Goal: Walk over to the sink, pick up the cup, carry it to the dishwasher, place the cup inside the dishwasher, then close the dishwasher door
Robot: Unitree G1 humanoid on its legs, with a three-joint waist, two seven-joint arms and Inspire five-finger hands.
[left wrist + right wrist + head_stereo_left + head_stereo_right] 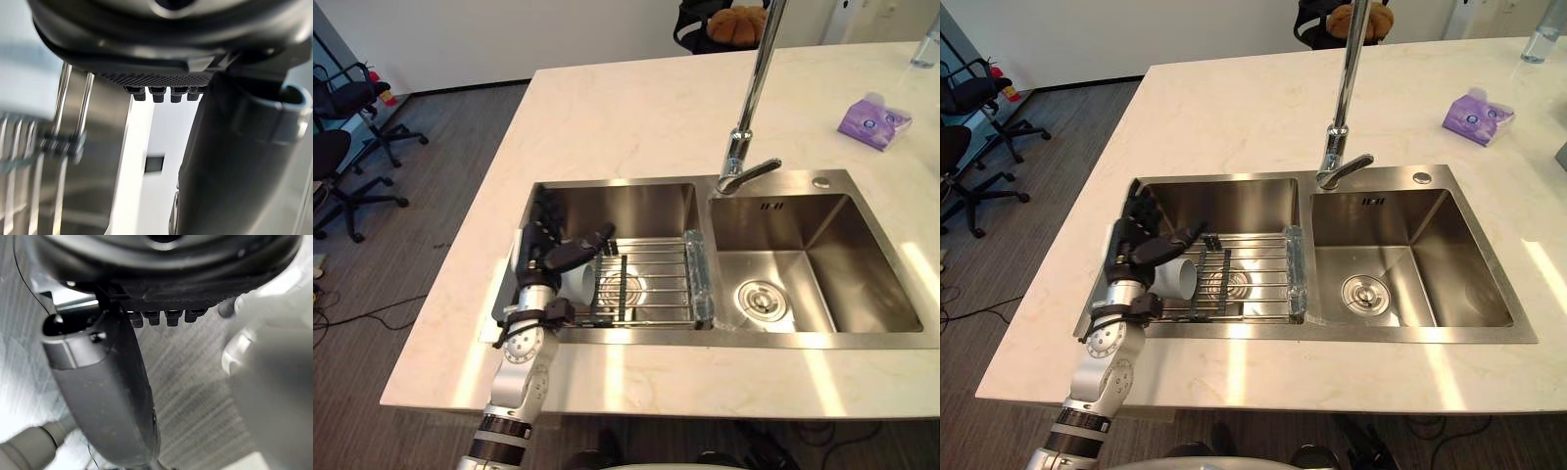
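A white cup lies on its side at the left end of a wire rack in the left basin of the steel sink. My left hand reaches over the sink's left rim and is open. Its fingers point straight along the basin's left wall, and its thumb stretches out just above the cup. The left wrist view has the thumb in front, the rack's bars beside it and a white surface between. In the right wrist view my right hand hangs open over grey floor.
A tall faucet stands between the two basins; the right basin holds only its drain. A purple tissue pack lies on the counter at the far right. Office chairs stand on the floor to the left.
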